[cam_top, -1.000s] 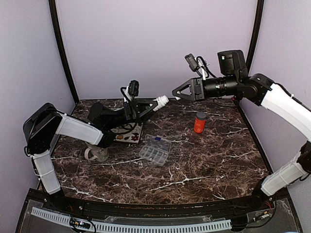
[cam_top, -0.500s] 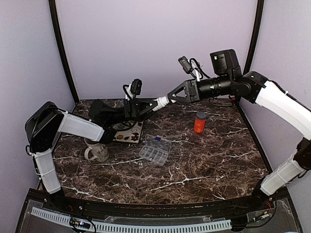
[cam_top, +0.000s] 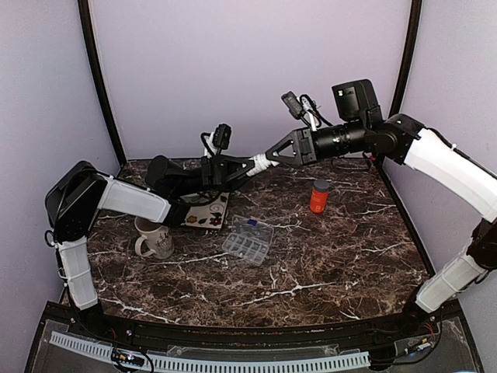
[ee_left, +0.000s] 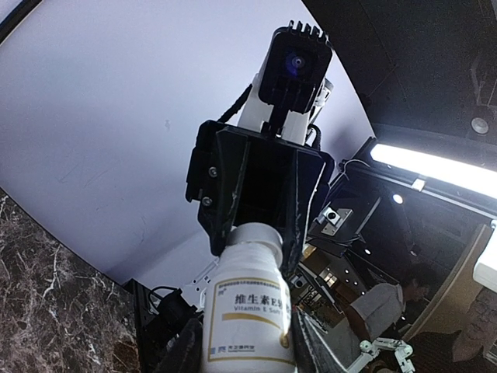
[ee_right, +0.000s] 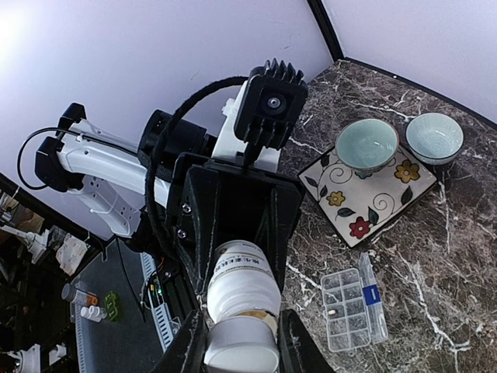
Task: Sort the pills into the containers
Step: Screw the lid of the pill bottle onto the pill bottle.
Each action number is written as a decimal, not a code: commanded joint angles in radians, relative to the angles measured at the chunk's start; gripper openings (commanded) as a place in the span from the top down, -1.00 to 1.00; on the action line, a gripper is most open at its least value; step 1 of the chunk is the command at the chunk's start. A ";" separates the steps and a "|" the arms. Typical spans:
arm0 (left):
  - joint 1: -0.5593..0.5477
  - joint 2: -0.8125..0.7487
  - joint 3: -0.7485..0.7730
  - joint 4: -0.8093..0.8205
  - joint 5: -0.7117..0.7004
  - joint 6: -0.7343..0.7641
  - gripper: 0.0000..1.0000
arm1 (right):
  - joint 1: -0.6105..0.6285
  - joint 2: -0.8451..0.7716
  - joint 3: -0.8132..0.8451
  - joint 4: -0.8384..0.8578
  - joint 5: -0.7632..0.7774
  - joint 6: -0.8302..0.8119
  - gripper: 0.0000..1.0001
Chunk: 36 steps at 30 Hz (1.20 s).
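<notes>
My left jaws clamp the white pill bottle [ee_left: 248, 318] by its body; my right jaws grip its cap [ee_right: 241, 350], above the counter [cam_top: 326, 264].

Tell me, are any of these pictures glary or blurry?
Left wrist view: a light strip blows out white, yet the label on the white bottle reads sharply. Right wrist view: the wall glares top left. Top view: even light, soft shadows.

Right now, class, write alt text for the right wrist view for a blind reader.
A white pill bottle hangs in mid-air, the left end effector clamping its body, the right end effector gripping its cap. Below on the marble table: a clear organiser box, a floral tray and two green bowls.
</notes>
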 commanded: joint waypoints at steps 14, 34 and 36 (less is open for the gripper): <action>0.008 0.032 0.075 0.098 0.045 -0.055 1.00 | 0.011 0.013 0.015 0.064 -0.006 0.013 0.91; 0.009 0.012 0.037 0.114 0.031 -0.050 1.00 | 0.011 0.010 0.009 0.098 0.043 0.026 0.92; 0.008 0.011 0.033 0.114 0.029 -0.047 1.00 | 0.011 0.008 0.010 0.096 0.046 0.024 0.92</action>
